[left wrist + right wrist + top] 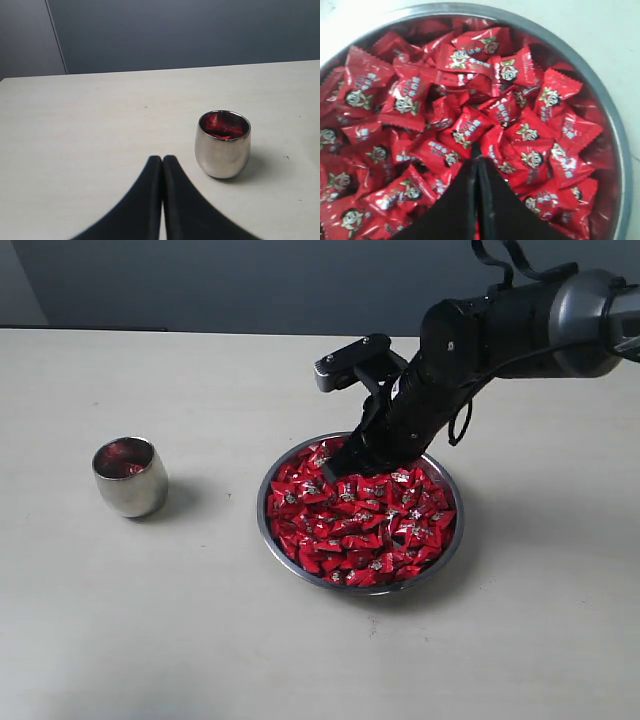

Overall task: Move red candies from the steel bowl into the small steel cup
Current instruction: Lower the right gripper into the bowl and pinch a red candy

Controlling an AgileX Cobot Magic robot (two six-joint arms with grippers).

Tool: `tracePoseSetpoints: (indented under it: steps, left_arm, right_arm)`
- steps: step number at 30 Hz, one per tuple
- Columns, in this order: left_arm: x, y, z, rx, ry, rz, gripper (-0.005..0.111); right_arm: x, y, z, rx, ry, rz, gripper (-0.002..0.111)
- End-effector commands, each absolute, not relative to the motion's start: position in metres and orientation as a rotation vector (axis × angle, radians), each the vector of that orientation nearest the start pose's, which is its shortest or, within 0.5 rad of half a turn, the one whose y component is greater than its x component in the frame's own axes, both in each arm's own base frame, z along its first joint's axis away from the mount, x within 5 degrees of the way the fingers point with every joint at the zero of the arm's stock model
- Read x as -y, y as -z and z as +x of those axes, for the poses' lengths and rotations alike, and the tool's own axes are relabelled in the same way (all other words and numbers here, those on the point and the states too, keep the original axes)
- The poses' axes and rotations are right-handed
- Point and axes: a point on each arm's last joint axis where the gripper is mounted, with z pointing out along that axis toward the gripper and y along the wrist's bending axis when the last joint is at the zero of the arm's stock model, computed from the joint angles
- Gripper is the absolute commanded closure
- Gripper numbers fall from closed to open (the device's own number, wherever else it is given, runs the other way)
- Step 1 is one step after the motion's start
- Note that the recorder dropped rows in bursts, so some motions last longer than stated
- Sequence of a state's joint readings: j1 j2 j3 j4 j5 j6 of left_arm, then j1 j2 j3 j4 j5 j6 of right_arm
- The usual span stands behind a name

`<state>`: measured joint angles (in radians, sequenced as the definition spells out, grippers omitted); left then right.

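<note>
The steel bowl (261,508) sits right of the table's middle, heaped with red candies (365,525). My right gripper (336,468) reaches down over the bowl's far left part. In the right wrist view its fingers are pressed together, shut, with the tips (477,158) above the red candies (470,127) inside the steel bowl (603,95). I see nothing clearly held between them. The small steel cup (131,480) stands at the left with red showing inside. My left gripper (162,160) is shut and empty, away from the small steel cup (222,150), and out of the exterior view.
The pale table (200,640) runs to a dark wall (250,280) at the back. The right arm's black body (520,325) comes in from the upper right, above the bowl's far side.
</note>
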<state>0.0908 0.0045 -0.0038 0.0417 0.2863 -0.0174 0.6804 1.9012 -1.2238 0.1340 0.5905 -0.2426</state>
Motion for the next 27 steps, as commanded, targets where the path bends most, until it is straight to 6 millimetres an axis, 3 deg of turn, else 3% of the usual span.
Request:
tracePoseSetpoints:
  steps: [1,3,6,11,18,22,27]
  left_arm:
    - [-0.006,-0.187,0.054,-1.767,-0.086,-0.064,0.106]
    - [-0.006,-0.187,0.054,-1.767,-0.086,-0.064,0.106]
    - [-0.006,-0.187,0.054,-1.767,-0.086,-0.064,0.106]
    - [-0.006,-0.187,0.054,-1.767,-0.086,-0.064,0.106]
    - [-0.006,-0.187,0.054,-1.767,-0.086,-0.064,0.106]
    - [-0.006,-0.187,0.054,-1.767,-0.086,-0.064,0.106]
    - [-0.006,-0.187,0.054,-1.767,-0.086,-0.064,0.106]
  right_arm:
    - [-0.242,-0.18,0.305,-2.485,-0.056,-1.305,0.109]
    - [-0.241,-0.184,0.307,-2.416,0.002,-1.437,0.109]
    - [-0.244,-0.189,0.309,-2.401,-0.007,-1.44,0.109]
    - [-0.252,-0.192,0.309,-2.413,-0.13,-1.35,0.109]
    - [-0.27,-0.18,0.307,-2.578,-0.415,-1.166,0.109]
    - [-0.284,-0.165,0.306,-2.598,-0.464,-1.147,0.109]
    - [-0.29,-0.165,0.309,-2.584,-0.535,-1.047,0.109]
